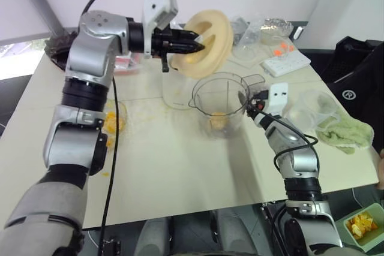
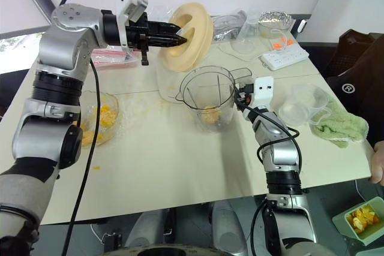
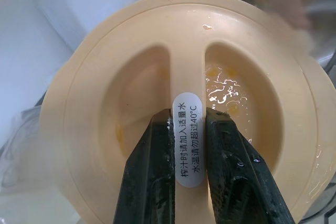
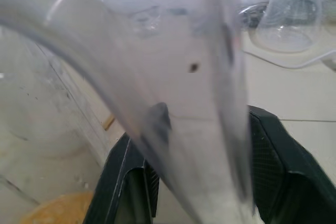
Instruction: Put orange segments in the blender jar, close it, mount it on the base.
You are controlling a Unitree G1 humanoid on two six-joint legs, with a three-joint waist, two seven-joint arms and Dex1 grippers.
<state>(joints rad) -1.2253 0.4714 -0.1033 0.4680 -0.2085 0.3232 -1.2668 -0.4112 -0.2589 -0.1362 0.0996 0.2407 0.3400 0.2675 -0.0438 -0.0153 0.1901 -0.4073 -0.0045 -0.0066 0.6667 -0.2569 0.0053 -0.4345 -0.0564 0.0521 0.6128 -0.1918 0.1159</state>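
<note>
The clear blender jar (image 1: 219, 101) stands upright mid-table with a few orange segments (image 1: 218, 121) lying at its bottom. My right gripper (image 1: 249, 105) reaches in level from the right, closing on the jar's side handle (image 4: 210, 103), one black finger on each side. Raised above and behind the jar, my left gripper (image 1: 201, 45) is shut on the centre ridge of a flat cream round lid (image 3: 189, 51), held on edge. A pale rounded shape (image 1: 174, 85) stands just behind the jar under the lid; I cannot tell whether it is the base.
A clear bowl of orange pieces (image 1: 114, 121) sits at the left. On the right lie an empty clear bowl (image 1: 315, 109) and a green cloth (image 1: 345, 133). A white power strip (image 1: 285, 61) and clear flasks stand at the back. A person's hand (image 2: 378, 160) shows at the right edge.
</note>
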